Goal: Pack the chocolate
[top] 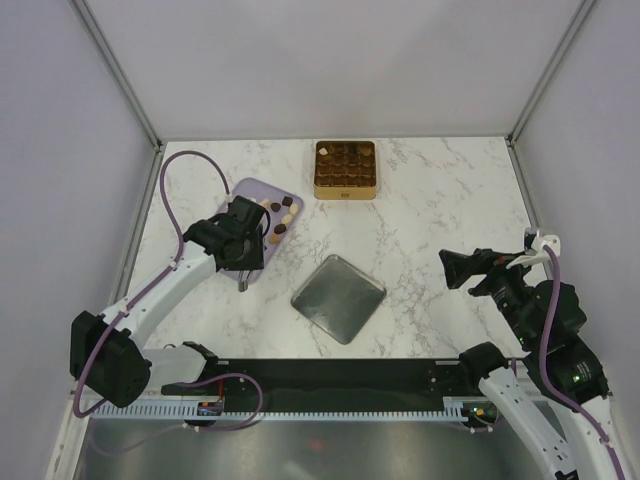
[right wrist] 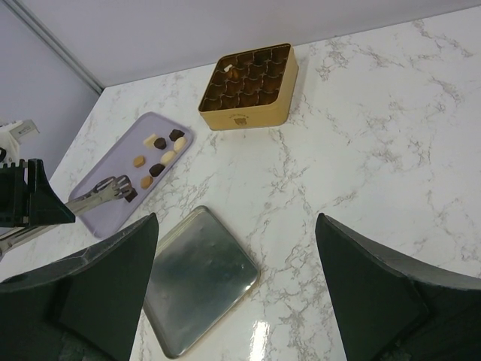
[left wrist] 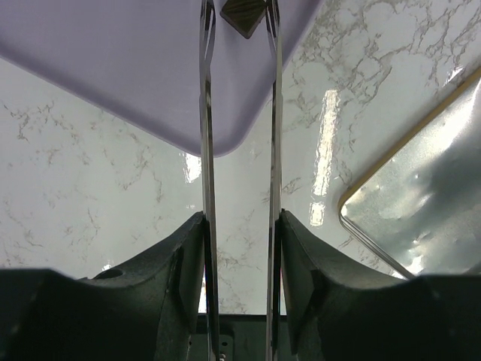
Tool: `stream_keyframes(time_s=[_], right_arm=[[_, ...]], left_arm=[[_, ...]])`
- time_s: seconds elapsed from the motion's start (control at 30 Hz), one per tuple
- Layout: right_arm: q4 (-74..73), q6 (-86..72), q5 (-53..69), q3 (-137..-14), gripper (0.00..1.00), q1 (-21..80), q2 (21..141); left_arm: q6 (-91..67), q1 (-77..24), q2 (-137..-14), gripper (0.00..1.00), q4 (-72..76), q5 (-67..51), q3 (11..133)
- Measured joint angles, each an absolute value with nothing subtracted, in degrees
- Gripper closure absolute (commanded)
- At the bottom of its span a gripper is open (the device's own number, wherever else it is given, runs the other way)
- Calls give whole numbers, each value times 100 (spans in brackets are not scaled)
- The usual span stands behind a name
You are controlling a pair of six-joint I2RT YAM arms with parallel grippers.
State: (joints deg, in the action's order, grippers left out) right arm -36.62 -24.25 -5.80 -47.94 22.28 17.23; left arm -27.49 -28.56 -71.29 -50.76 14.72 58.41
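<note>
a dark chocolate is pinched by tongs clenched in the left gripper; several are left on the board, the tin seems barely filled; the right gripper is spread, empty.

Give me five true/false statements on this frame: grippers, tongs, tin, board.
1. The left gripper holds metal tongs. True.
2. A dark chocolate piece sits between the tongs' tips. True.
3. The right arm grips the lid. False: the right gripper is open and empty, and the lid lies flat on the table.
4. The tin stands on the board. False: the gold tin stands on the table, apart from the lilac board.
5. Several chocolates lie on the board. True.
</note>
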Motion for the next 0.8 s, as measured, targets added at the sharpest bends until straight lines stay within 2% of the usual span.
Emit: stream_keyframes(time_s=[0.53,0.8], right_arm=[[-3647,-2449,-578,-4735,7,2228,1658],[-3647,-2464,-580,-4735,7,2228,1632]], left_arm=[[-2810,-2856,-7175,51,-5039,1393,5649],[-2814,-2856,-7328,55,-4941,1404,5647]])
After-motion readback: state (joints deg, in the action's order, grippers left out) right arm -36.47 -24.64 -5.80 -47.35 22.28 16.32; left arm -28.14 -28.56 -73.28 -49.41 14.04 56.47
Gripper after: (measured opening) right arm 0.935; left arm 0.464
